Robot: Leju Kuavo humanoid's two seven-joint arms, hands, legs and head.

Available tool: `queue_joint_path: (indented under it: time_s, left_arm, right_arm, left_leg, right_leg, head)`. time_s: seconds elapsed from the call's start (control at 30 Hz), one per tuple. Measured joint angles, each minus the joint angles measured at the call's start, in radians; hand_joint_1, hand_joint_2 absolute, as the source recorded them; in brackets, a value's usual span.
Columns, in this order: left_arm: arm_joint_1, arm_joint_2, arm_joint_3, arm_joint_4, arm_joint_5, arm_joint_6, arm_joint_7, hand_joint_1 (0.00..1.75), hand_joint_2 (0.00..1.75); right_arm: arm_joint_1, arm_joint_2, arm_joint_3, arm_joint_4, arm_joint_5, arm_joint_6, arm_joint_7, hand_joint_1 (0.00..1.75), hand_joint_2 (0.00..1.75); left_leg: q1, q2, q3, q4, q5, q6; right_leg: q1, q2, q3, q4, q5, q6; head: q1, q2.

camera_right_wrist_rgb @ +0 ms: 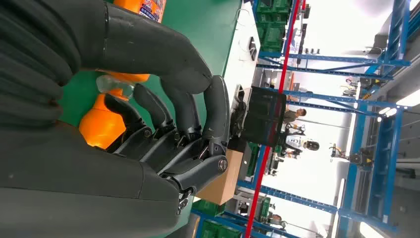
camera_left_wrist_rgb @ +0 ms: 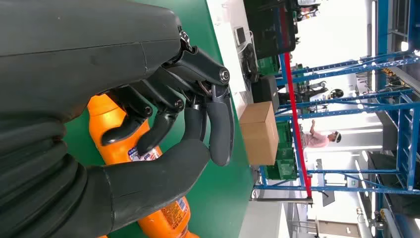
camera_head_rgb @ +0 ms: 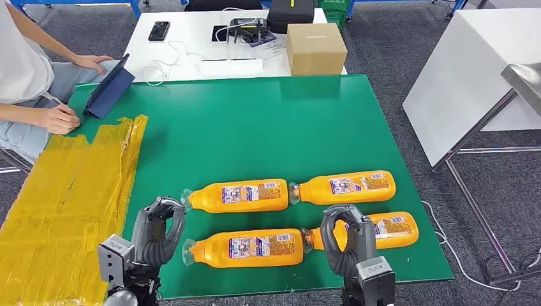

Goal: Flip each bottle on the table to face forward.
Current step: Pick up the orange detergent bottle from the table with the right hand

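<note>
With four orange bottles (camera_head_rgb: 290, 213) lying label-up at the lower centre of the green worktop (camera_head_rgb: 268, 121), the left hand (camera_head_rgb: 159, 233) and right hand (camera_head_rgb: 348, 239) hover curled and empty, so each should probably settle squarely over a bottle's body before rolling it

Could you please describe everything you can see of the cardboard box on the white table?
The cardboard box is plain brown, closed, with a seam along its top. It stands upright on the white table, at the edge nearest the green table, beside a black case. Nothing rests on it and no hand touches it.
</note>
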Motion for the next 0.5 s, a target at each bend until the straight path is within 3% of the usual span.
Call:
queue_joint_path:
  time_s: [0.17, 0.2, 0.3, 0.37, 0.4, 0.43, 0.5]
  left_arm:
    - [-0.008, 0.000, -0.002, -0.001, -0.029, 0.072, -0.071, 1.75, 1.75]
    - [-0.019, 0.000, -0.004, -0.002, -0.036, 0.104, -0.092, 1.53, 1.75]
    - [-0.058, 0.002, -0.014, -0.005, -0.036, 0.151, -0.095, 0.63, 1.75]
    - [-0.070, 0.004, -0.016, -0.006, -0.032, 0.161, -0.090, 0.54, 1.75]
    - [-0.074, 0.005, -0.016, -0.006, -0.029, 0.163, -0.088, 0.41, 1.75]
    - [-0.076, 0.007, -0.016, -0.006, -0.027, 0.164, -0.087, 0.27, 1.75]
    - [-0.082, 0.010, -0.016, -0.006, -0.023, 0.167, -0.086, 0.00, 1.75]
  right_arm:
    - [-0.036, 0.003, 0.007, 0.012, -0.012, 0.029, -0.064, 1.73, 1.75]
    - [-0.071, 0.008, 0.013, 0.027, -0.015, 0.035, -0.084, 1.68, 1.75]
    - [-0.187, 0.026, 0.031, 0.095, 0.005, 0.012, -0.073, 1.49, 1.75]
    - [-0.236, 0.029, 0.035, 0.141, 0.021, -0.005, -0.060, 1.47, 1.75]
    - [-0.254, 0.030, 0.036, 0.162, 0.025, -0.010, -0.060, 1.37, 1.75]
    - [-0.269, 0.030, 0.035, 0.178, 0.027, -0.013, -0.060, 1.11, 1.75]
    - [-0.288, 0.030, 0.036, 0.203, 0.030, -0.015, -0.060, 0.39, 1.75]
  left_leg:
    - [0.000, 0.001, -0.001, 0.000, 0.000, 0.000]
    - [0.000, 0.002, -0.001, 0.000, 0.000, 0.000]
    - [0.000, 0.002, 0.002, 0.000, 0.001, 0.000]
    - [0.000, 0.000, 0.002, 0.000, 0.002, 0.001]
    - [0.000, 0.000, 0.002, 0.000, 0.002, 0.001]
    - [0.000, 0.000, 0.002, 0.000, 0.002, 0.001]
    - [0.000, 0.000, 0.002, 0.000, 0.002, 0.001]
  right_leg:
    - [0.000, 0.000, 0.000, 0.000, 0.000, 0.000]
    - [0.000, 0.001, -0.001, 0.000, 0.001, 0.000]
    - [0.000, 0.000, 0.001, 0.000, 0.001, -0.001]
    - [0.000, -0.001, 0.002, 0.000, 0.001, -0.001]
    - [0.000, -0.001, 0.002, 0.000, 0.001, -0.001]
    - [0.000, -0.001, 0.003, 0.000, 0.001, -0.001]
    - [0.000, -0.001, 0.003, 0.000, 0.001, 0.000]
  head:
    - [0.000, 0.000]
    - [0.000, 0.000]
    - [0.000, 0.000]
    - [0.000, 0.000]
    - [0.000, 0.000]
    - [0.000, 0.000]
    - [0.000, 0.000]
